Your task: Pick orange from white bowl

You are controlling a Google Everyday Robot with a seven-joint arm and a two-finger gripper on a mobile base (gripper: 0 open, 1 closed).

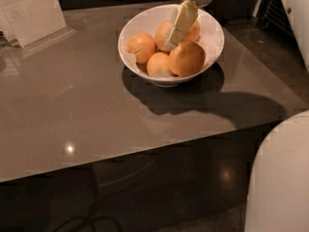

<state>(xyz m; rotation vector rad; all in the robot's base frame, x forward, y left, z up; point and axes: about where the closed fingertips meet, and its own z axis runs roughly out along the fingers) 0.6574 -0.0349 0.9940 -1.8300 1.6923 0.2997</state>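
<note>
The white bowl point(212, 47) stands at the back of the table and holds several oranges. The gripper point(172, 42) reaches down towards it from above right. Its tip hovers above a pale orange point(162, 33) at the back of the bowl, just behind a bigger, deeper-orange one point(188, 58) at the front right. A smaller orange point(141, 47) lies at the left and another point(158, 65) at the front. One more orange point(194, 32) shows behind the gripper, partly hidden.
The bowl sits on a glossy grey-brown table point(87, 110). A white sign stand point(31, 11) is at the back left. A white rounded part of the robot point(282, 178) fills the lower right corner. The dark floor lies in front of the table's edge.
</note>
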